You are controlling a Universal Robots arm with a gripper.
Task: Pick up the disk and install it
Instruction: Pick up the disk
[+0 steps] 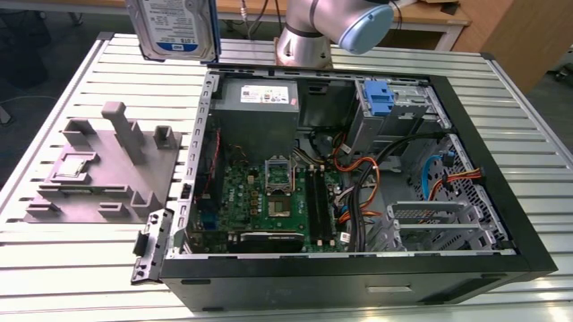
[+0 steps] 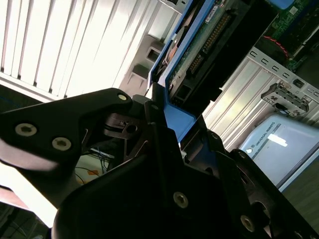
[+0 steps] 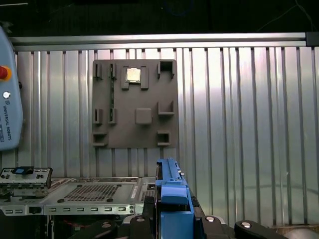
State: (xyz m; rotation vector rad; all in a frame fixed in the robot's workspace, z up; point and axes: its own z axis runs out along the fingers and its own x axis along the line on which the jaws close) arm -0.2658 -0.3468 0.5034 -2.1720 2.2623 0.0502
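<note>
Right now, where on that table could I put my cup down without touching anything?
Bare table slats lie in front of the grey fixture plate, at the exterior view's lower left, and beside the computer case at that view's right. Inside the case, cables and boards crowd everything. The tool holds the disk aloft.

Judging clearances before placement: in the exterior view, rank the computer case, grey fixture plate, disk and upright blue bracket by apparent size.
1. computer case
2. grey fixture plate
3. disk, cut by the picture's top edge and raised, maybe nearer the camera, so unsure
4. upright blue bracket
</note>
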